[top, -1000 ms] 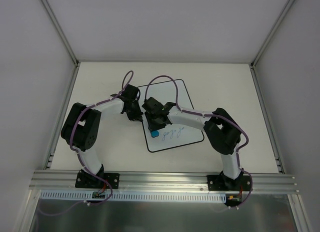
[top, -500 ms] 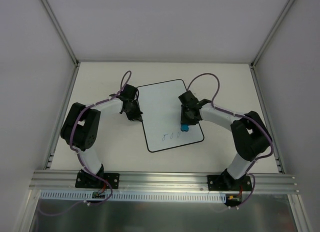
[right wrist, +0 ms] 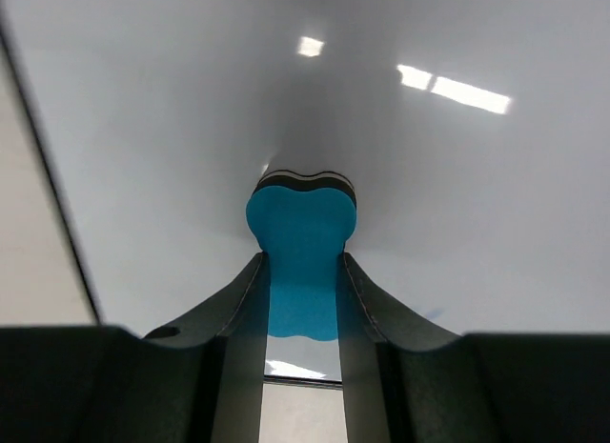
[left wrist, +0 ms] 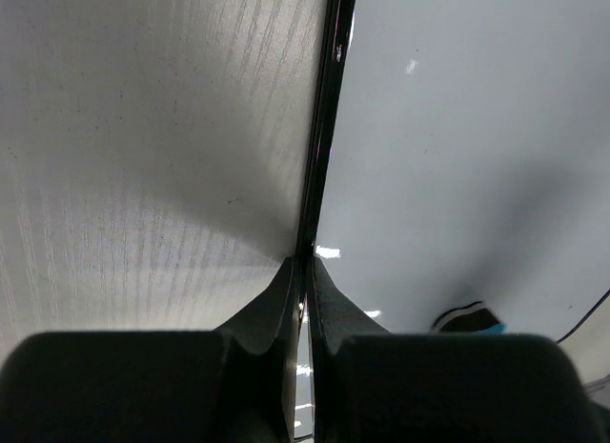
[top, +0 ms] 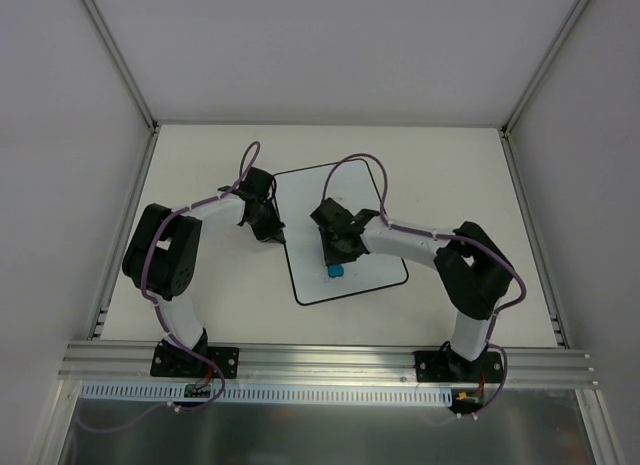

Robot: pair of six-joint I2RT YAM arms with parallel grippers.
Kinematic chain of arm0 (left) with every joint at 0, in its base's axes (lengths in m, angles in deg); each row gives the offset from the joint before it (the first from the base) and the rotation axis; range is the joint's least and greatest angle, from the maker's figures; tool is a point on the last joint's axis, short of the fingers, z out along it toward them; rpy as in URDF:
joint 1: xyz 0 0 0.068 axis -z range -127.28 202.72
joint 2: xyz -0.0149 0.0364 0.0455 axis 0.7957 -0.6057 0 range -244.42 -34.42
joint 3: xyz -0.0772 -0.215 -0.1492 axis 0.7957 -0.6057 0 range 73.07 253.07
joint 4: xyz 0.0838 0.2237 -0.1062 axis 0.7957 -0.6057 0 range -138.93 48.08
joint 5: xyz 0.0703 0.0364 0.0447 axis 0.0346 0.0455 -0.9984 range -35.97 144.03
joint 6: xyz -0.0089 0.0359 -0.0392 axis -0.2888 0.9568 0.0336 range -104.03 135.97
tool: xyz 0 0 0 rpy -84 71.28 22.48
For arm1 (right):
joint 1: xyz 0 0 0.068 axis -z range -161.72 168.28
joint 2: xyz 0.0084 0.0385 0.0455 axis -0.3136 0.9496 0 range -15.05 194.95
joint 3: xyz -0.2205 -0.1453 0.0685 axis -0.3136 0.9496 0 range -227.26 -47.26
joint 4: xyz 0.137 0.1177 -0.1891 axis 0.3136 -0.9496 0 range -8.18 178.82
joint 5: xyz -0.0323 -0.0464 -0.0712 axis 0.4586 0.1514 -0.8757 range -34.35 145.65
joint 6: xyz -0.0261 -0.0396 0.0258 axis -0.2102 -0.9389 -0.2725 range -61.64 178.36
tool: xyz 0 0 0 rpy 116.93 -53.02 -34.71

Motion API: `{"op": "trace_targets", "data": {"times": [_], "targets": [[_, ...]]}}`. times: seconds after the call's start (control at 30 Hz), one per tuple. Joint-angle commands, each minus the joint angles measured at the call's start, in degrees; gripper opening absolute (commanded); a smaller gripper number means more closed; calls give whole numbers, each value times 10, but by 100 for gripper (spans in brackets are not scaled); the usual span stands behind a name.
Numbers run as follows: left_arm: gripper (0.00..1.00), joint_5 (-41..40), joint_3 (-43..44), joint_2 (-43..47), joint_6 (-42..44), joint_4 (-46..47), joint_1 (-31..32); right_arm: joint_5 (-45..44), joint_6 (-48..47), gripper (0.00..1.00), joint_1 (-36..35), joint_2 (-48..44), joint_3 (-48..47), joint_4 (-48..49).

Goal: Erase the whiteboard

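The whiteboard (top: 320, 200) lies flat mid-table, slightly turned, and shows no writing in the top view. My left gripper (top: 272, 228) is shut on the board's left black rim (left wrist: 324, 129), which runs straight into its jaws (left wrist: 305, 264). My right gripper (top: 336, 263) is shut on a blue eraser (top: 336, 271) that presses on the board's near half. In the right wrist view the eraser (right wrist: 303, 238) sits squeezed between the fingers on the white surface (right wrist: 191, 110). A faint blue trace (right wrist: 434, 314) shows to its right.
The cream table (top: 200, 165) is bounded by white walls on three sides and a metal rail (top: 320, 360) along the near edge. Purple cables (top: 360, 165) arch over both forearms. The board's near edge (right wrist: 305, 378) lies just in front of the eraser.
The right gripper swept the eraser from the board's left to its right side, then back toward the middle. The blue writing there is gone. The left gripper stayed put.
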Motion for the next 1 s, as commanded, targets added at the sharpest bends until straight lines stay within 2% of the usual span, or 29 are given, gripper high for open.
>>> {"op": "trace_targets", "data": {"times": [0.0, 0.1, 0.2, 0.5, 0.67, 0.8, 0.9, 0.97], "targets": [[0, -13, 1, -28, -10, -16, -4, 65, 17, 0, -56, 54, -53, -7], [0, -15, -1, -26, -11, -16, -4, 80, 18, 1, -82, 81, -86, -8], [0, -18, -2, -23, -9, -16, -4, 61, 23, 0, -78, 66, -65, -8], [0, -21, -1, -25, 2, -17, -6, -64, 46, 0, 56, -95, 122, -45], [0, -23, 1, -23, 3, -17, -6, -89, 35, 0, 129, -164, 163, -56], [0, -21, 0, -22, 4, -17, -6, -59, 30, 0, 131, -138, 149, -44], [0, -21, -1, -21, 3, -16, -6, -21, 31, 0, 104, -102, 125, -15], [0, -20, -1, -20, 3, -16, -7, -7, 30, 0, 59, -78, 78, -12]]}}
